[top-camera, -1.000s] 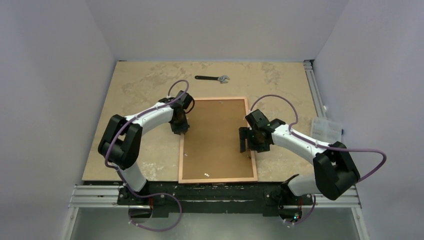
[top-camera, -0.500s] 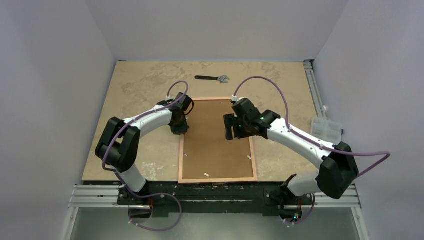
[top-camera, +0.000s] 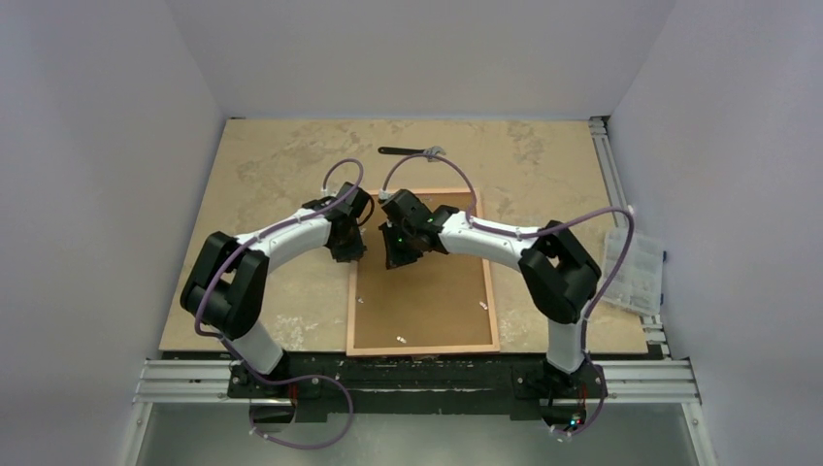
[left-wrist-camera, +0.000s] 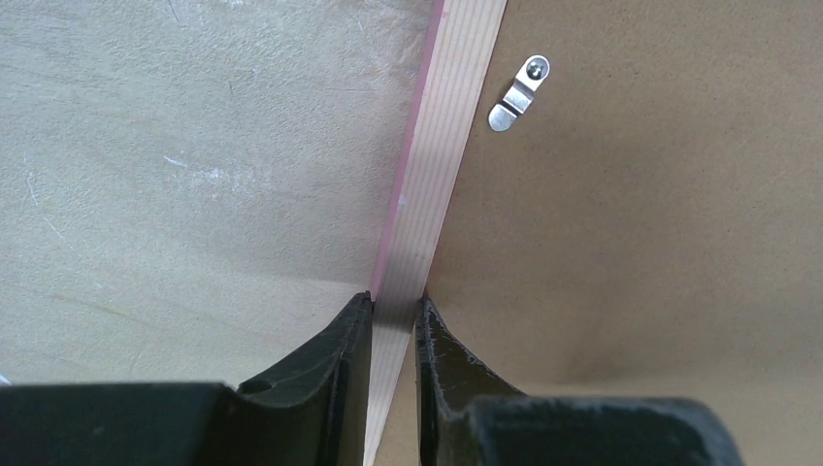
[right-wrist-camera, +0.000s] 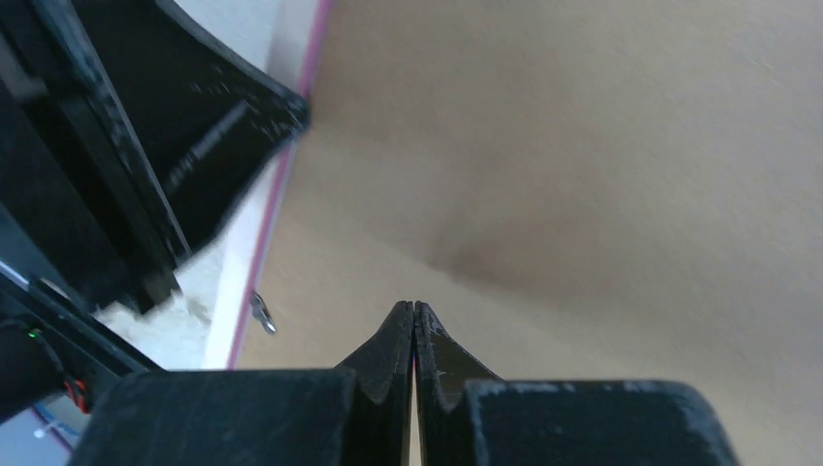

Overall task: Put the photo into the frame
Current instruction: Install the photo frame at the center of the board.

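Note:
The frame (top-camera: 424, 348) lies back-up on the table, light wood rails showing and a pink edge (left-wrist-camera: 400, 194) along its left side. A brown backing board (top-camera: 432, 291) fills it. My left gripper (top-camera: 351, 254) is shut on the frame's left rail (left-wrist-camera: 437, 165), one finger on each side (left-wrist-camera: 394, 303). My right gripper (top-camera: 395, 260) is shut with nothing between its fingers (right-wrist-camera: 414, 305), hovering over the backing board (right-wrist-camera: 582, 146) close to the left gripper's fingers (right-wrist-camera: 194, 136). The photo is not visible.
Small metal turn clips sit on the backing board (left-wrist-camera: 518, 93) (right-wrist-camera: 262, 313) (top-camera: 482, 305). A black wrench (top-camera: 412, 151) lies behind the frame. A clear plastic box (top-camera: 631, 267) rests at the table's right edge beside the rail.
The right arm swung left across the backing board, from the frame's right rail to near the left gripper, and its jaws closed. The left gripper held still on the rail.

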You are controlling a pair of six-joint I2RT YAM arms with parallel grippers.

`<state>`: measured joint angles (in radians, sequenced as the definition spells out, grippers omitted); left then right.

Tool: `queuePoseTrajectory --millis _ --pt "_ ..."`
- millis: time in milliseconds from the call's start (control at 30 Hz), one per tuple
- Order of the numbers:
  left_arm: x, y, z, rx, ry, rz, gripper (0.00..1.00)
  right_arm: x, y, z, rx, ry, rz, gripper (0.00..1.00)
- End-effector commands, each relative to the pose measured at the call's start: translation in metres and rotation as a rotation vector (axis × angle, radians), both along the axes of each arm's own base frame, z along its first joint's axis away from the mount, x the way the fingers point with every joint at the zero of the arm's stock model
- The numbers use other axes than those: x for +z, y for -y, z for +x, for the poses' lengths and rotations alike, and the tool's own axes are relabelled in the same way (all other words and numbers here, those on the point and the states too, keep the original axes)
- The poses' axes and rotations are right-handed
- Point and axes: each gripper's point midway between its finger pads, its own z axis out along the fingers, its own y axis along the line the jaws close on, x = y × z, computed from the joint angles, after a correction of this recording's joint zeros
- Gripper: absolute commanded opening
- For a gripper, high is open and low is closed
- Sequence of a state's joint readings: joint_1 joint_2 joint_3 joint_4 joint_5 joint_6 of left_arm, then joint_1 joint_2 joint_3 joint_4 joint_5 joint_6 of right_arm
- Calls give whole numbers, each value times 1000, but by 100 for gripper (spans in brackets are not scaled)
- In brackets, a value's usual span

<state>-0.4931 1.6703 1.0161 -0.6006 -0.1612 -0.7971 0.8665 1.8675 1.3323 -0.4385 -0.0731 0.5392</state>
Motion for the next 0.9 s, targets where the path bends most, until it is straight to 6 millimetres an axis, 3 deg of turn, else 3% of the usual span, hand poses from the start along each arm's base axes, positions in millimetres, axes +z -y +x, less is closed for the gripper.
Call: queuePoseTrajectory --millis 0,133,200,433,600,867 --pt "-50 9 -46 -25 -200 -35 11 18 -48 8 40 3 151 0" --pt "-52 9 -46 -22 -203 -37 11 -6 -59 5 47 -34 113 0" --pt "-53 9 -47 -19 -206 -33 12 -27 -49 5 15 -29 -2 0" --pt "-54 6 -48 -12 -213 -18 20 -108 -4 -28 -38 -165 -273 0" --pt "-63 10 -51 -16 -221 -42 26 -133 19 -46 -51 -213 -322 0" --pt "-84 19 -68 -36 -311 -2 25 -157 31 -76 -53 -318 -291 0"
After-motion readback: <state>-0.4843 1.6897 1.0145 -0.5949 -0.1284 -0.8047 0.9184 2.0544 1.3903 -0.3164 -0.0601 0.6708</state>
